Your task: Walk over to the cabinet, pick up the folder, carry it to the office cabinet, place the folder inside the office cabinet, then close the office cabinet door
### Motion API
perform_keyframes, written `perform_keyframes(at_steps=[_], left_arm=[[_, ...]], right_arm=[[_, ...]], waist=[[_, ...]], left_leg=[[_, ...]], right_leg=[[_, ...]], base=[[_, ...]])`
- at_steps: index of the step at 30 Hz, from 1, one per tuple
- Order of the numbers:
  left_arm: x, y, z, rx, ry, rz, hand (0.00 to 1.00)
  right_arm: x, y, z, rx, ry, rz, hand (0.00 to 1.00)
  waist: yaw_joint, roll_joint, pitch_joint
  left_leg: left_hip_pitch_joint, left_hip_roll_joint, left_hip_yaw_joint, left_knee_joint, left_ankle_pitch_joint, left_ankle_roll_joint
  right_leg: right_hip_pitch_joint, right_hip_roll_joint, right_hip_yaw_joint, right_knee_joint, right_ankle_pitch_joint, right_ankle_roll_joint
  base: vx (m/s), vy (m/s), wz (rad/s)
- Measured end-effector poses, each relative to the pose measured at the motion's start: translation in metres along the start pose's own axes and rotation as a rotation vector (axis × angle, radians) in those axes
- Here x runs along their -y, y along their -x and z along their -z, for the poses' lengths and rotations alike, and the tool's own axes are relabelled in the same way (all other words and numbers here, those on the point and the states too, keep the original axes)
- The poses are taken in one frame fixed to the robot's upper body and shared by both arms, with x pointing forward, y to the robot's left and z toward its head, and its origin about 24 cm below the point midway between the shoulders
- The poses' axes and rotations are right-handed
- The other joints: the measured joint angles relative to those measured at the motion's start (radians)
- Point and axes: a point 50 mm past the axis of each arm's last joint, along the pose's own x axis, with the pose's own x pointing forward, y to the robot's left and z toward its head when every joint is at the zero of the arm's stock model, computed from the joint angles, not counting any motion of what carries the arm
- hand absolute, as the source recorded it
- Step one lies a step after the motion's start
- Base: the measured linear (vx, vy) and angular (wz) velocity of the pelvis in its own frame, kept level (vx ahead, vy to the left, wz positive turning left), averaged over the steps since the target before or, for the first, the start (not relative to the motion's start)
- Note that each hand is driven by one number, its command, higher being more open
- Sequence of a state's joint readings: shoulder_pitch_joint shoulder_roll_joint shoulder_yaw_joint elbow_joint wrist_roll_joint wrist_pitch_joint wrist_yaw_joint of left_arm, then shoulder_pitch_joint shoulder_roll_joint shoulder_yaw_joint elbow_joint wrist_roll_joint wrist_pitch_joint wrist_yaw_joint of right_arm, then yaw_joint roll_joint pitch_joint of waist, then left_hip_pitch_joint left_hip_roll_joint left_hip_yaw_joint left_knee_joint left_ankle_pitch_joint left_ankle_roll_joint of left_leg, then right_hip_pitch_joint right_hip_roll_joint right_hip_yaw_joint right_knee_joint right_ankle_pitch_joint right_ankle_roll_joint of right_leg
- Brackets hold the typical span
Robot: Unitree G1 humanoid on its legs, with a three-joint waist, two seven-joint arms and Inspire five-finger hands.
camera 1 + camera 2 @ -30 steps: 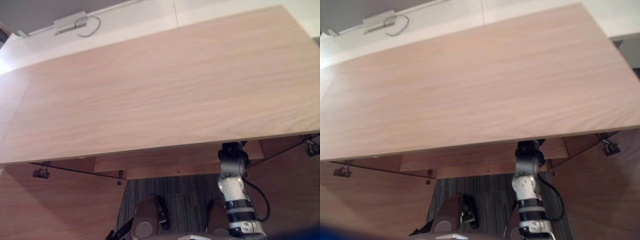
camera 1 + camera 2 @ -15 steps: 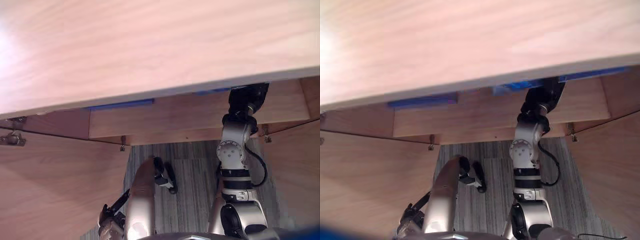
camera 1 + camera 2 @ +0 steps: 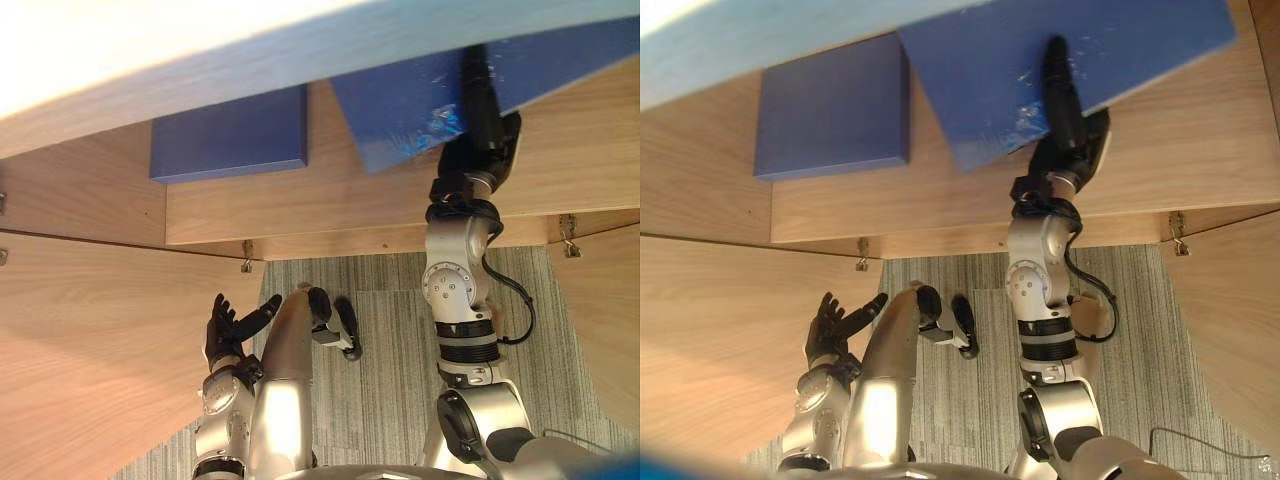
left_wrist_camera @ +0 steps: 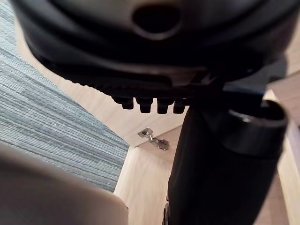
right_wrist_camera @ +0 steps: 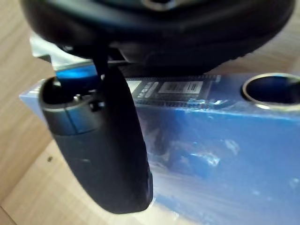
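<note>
Right wrist view gives us the right hand point(image 5: 101, 140) clamped on the blue folder point(image 5: 225, 154), thumb laid across its cover. From the head we see that folder at upper centre, tilted, held above the cabinet shelf point(image 3: 940, 205) beside a second blue folder point(image 3: 832, 105). Our left hand point(image 3: 830, 328) hangs relaxed, fingers spread, at lower left.

The folder point(image 3: 980, 90) looks glossy and plastic-wrapped, the cabinet point(image 3: 1140, 170) matt wood-grained, the carpet point(image 3: 1140, 330) ribbed cloth.
</note>
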State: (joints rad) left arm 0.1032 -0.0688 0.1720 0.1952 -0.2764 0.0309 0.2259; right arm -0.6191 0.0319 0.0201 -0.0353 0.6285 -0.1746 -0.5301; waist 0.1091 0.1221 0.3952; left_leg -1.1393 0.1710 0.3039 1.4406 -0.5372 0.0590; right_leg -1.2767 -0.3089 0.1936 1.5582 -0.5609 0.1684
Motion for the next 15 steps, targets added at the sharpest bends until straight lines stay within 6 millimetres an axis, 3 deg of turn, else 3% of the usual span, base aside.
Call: perform_keyframes(at_steps=[5, 9, 15], left_arm=[[-0.003, 0.007, -0.016, 0.061, -0.051, -0.006, 1.0], [0.001, 0.011, -0.034, 0.137, -0.104, 0.003, 1.0], [-0.009, 0.015, -0.025, 0.113, -0.162, -0.027, 1.0]], right_arm=[[-0.004, 0.011, 0.008, -0.024, 0.189, -0.064, 1.0], [0.005, 0.022, 0.012, -0.044, 0.31, -0.092, 1.0], [0.007, 0.032, 0.005, -0.032, 0.356, -0.145, 1.0]], waist=[[0.001, 0.006, 0.002], [0.001, 0.008, 0.001], [0.0, 0.01, 0.001]], left_leg=[[0.002, -0.001, -0.002, -0.005, 0.003, 0.005], [0.003, -0.001, -0.003, -0.009, 0.002, 0.004], [0.004, -0.003, -0.003, -0.024, 0.002, 0.004]], right_leg=[[0.0, 0.003, -0.001, 0.001, -0.008, -0.009], [0.0, 0.004, -0.001, 0.0, -0.011, -0.01], [0.002, 0.004, -0.006, -0.013, -0.012, -0.01]], base=[[0.04, -0.076, 0.01], [0.03, -0.067, 0.0], [0.03, -0.049, 0.01]])
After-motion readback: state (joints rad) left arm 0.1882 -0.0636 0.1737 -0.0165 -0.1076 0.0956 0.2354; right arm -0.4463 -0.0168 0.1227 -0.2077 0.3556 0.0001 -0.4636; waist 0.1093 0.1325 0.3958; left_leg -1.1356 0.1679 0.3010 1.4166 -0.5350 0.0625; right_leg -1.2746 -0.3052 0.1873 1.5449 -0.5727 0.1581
